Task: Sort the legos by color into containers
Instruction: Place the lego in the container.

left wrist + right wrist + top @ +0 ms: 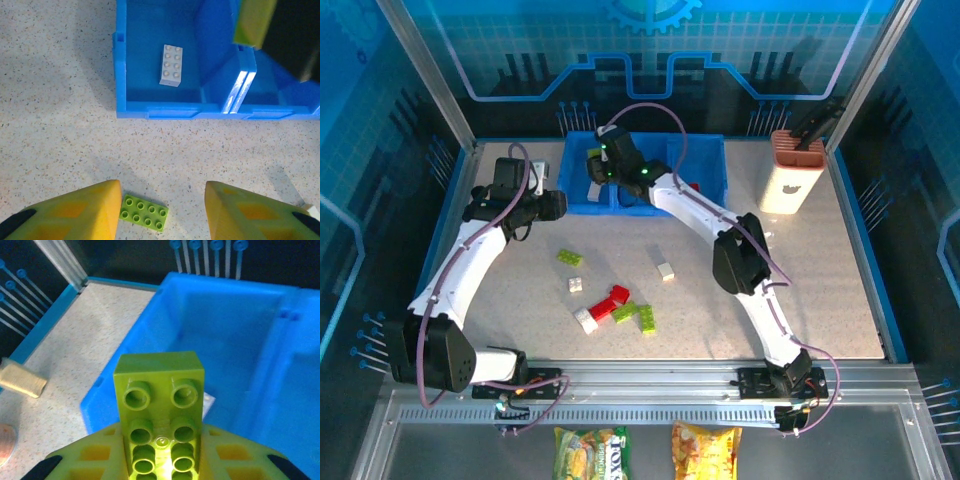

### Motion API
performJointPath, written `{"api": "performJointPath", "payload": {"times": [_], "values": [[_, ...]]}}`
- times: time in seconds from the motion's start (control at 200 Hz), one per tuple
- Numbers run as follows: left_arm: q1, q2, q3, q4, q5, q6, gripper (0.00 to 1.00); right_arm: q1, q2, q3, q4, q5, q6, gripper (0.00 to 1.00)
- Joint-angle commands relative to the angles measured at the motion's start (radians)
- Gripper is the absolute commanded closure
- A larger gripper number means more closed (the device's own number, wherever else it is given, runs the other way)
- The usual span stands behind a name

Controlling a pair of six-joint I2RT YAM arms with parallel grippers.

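Note:
The blue tray [705, 150] holds the containers side by side. My right gripper [161, 450] is shut on a lime green lego [160, 400] and holds it above the tray's left end [235, 330], near the first divider. That lego also shows in the top view [595, 160]. A white lego [171, 65] lies in the left container. My left gripper [162, 212] hovers open over the table in front of the tray, with a flat lime lego [144, 212] on the table beside its left finger [85, 212]. A red lego [692, 186] lies in the tray's right part.
Loose legos lie mid-table: lime [569, 257], white [666, 270], red [615, 295], and a lime pair [636, 315]. A white-and-terracotta holder [792, 172] stands right of the tray. Snack packets [590, 450] lie below the arm bases.

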Motion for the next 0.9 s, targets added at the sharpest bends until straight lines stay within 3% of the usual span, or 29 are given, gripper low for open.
{"api": "performJointPath", "payload": {"times": [0.0, 0.475, 0.895], "values": [[0.009, -0.026, -0.012, 0.006, -0.009, -0.010, 0.52, -0.035, -0.045, -0.026, -0.057, 0.072, 0.030, 0.70], [0.009, -0.011, -0.006, 0.001, 0.000, -0.013, 0.52, -0.086, 0.084, -0.006, -0.238, 0.169, 0.072, 0.71], [0.009, 0.006, -0.002, -0.004, 0.011, -0.017, 0.51, -0.109, 0.127, -0.045, -0.281, 0.148, 0.113, 0.64]]}}
